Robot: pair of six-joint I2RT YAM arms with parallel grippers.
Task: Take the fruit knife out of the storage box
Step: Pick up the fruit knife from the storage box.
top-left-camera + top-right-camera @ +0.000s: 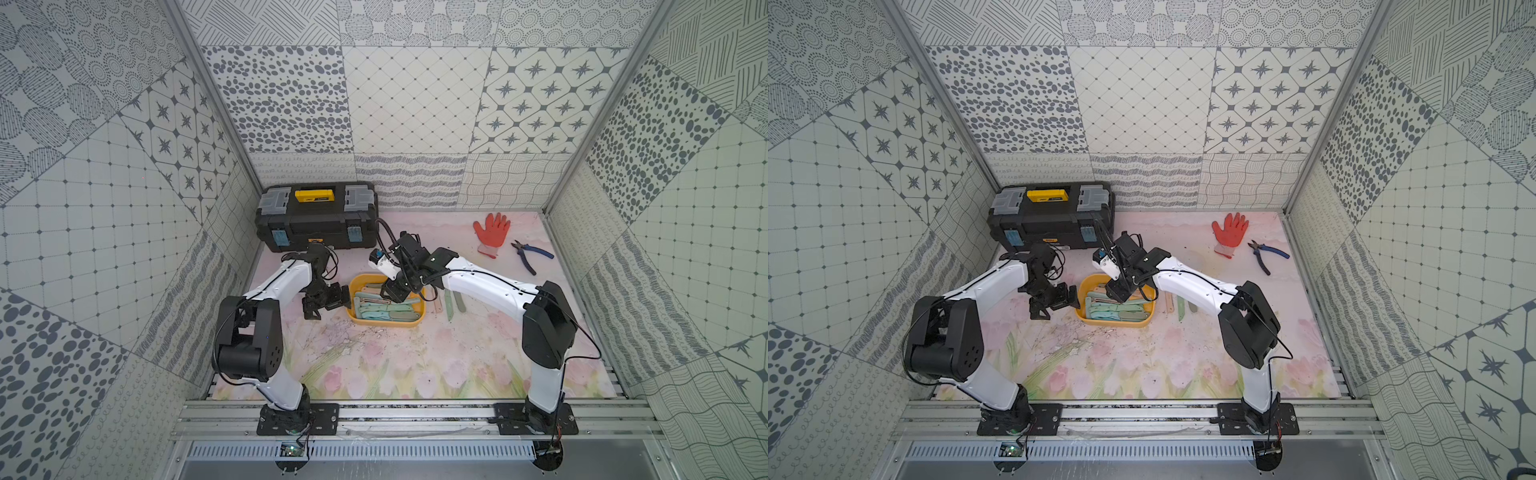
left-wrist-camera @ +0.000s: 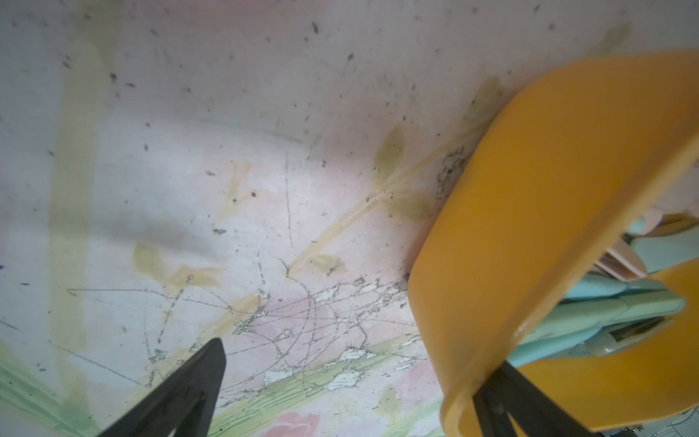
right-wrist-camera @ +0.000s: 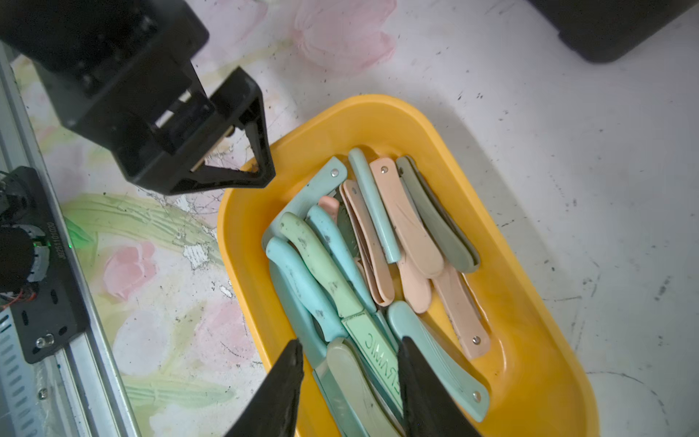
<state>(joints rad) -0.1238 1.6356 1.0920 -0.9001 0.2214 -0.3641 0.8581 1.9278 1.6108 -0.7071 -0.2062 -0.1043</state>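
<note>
Your right pincer (image 3: 350, 363) hangs half-open over pastel fruit knives (image 3: 325, 272) heaped in the shallow yellow plastic storage box (image 3: 537, 340); closing could pinch two. Left pincer (image 2: 359, 353) gapes wide beside it.

My left arm (image 1: 286, 274) folds at the elbow and reaches forward, wrist tipped down. My left gripper (image 1: 326, 305) sits low, jaws spread wide. My right arm (image 1: 478, 286) stretches inward toward the left one, wrist pitched steeply down. My right gripper (image 3: 351, 346) points downward, jaws part way apart.
</note>
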